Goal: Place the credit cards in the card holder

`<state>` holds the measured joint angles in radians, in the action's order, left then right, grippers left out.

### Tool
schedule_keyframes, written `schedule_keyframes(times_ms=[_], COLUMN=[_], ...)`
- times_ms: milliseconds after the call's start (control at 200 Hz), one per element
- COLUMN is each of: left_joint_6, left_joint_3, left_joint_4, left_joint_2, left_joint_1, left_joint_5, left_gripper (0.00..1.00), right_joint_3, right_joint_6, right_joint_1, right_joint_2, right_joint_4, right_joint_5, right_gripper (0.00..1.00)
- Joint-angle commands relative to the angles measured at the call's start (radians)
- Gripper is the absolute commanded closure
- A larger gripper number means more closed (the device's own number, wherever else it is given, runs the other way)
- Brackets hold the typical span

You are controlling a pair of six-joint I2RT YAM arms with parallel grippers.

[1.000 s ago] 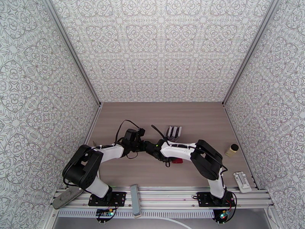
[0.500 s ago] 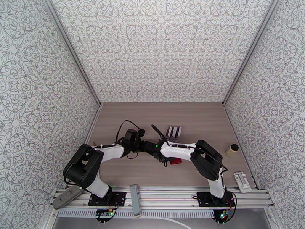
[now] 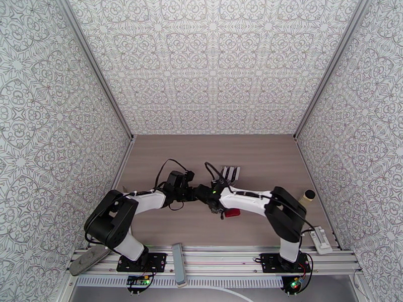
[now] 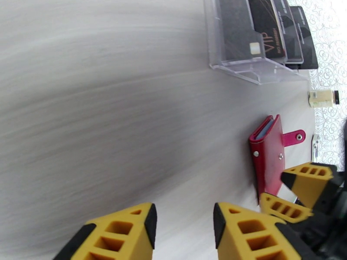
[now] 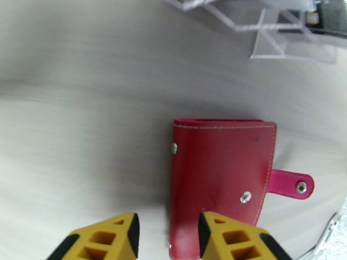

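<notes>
Since the card holder [image 3: 231, 213] lies folded shut on the table [image 3: 211, 147], we judge the step in hand is getting it open, w/ no card picked yet.

Top view: it's a small red patch just beside the right forearm, on the near side of the clear stand [image 3: 224, 181] holding the credit cards [image 3: 230, 172]. It's too small there to read its axis.

Left wrist: left gripper [image 4: 184, 232] has jaws spread, nothing betw. them, over bare table. The holder's long axis runs away from us toward the stand, and a pale blue edge shows at its far end.

Right wrist: right gripper [image 5: 167, 239] has jaws apart, pinching nothing, at the holder's near end w/ its left long edge in line betw. them. The snap tab [image 5: 290, 183] is undone and points right, across the long axis.

Next, we reckon, one gripper must pin the holder while the other lifts the cover. The leather looks slippery, so take a shallow bite.
</notes>
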<state>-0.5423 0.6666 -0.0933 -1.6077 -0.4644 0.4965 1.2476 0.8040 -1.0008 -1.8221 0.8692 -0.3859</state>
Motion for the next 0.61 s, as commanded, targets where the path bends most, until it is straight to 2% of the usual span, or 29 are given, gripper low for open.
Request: schedule_keyframes(times_ms=[0,235,600], left_joint_6=[0.026,0.025,0.010], left_joint_3=[0.027,0.043,0.110], left_joint_4=[0.020,0.030,0.094], left_joint_2=[-0.015,-0.033,-0.056], left_joint_1=[-0.021,-0.065,-0.151], left_joint_5=[-0.025,-0.048,-0.067], left_gripper=[0.58,0.58,0.57], right_joint_3=[-0.034,-0.107,-0.234], right_joint_6=[-0.040,-0.087,-0.168], right_joint_1=[0.015,0.058,0.166], right_joint_2=[0.079,0.227,0.436], right_joint_4=[-0.042,-0.064,-0.074], right_joint_5=[0.032,0.052,0.100], right_gripper=[0.57,0.51,0.52])
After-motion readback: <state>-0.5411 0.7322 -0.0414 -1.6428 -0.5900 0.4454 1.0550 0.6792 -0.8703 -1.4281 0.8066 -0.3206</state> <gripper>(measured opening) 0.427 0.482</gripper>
